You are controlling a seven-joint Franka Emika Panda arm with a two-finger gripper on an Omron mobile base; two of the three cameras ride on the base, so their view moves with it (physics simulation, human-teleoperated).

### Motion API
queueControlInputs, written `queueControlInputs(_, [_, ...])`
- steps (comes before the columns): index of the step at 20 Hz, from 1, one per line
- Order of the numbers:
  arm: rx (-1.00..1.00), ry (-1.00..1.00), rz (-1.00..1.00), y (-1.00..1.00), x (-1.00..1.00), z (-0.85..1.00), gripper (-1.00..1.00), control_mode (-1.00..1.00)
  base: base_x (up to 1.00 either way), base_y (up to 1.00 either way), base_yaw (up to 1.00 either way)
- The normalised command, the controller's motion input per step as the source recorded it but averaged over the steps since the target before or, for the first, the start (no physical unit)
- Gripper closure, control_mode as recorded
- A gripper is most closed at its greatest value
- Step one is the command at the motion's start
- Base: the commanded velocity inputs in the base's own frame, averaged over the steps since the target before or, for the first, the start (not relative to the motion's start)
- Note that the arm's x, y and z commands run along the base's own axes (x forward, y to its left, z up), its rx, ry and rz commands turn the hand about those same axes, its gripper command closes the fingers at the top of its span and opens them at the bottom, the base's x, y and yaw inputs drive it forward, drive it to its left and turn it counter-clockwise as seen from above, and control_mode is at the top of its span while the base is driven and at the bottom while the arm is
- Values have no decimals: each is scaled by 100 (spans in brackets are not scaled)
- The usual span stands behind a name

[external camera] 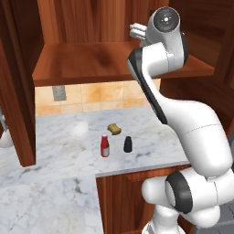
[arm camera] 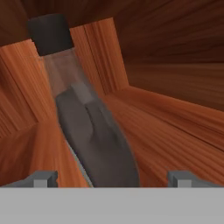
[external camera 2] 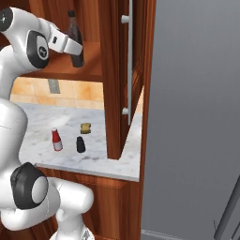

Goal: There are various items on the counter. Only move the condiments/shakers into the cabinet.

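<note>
The tall dark brown bottle stands upright on the shelf board of the reddish-brown cabinet. My gripper reaches into the cabinet at the bottle's body. In the hand view the bottle leans between my spread fingertips, which stand wide of its sides; the gripper is open. Down on the marble counter stand the small red white-capped bottle and the black shaker, with the yellow-brown spongy lump just behind them.
An open cabinet door hangs at the left over the counter, and another open door with a white handle at the right. The tiled wall carries an outlet. The shelf board is broad, with bare wood left of the arm.
</note>
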Motion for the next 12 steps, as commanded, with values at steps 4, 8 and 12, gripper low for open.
queueControlInputs(4, [0,0,-3,0,-94,-10,-100,-100,0,0,0])
queueControlInputs(8, [0,0,-4,0,-100,-24,-100,-100,0,0,0])
queueControlInputs(12, [-1,0,-1,0,-100,-47,-100,-100,0,0,0])
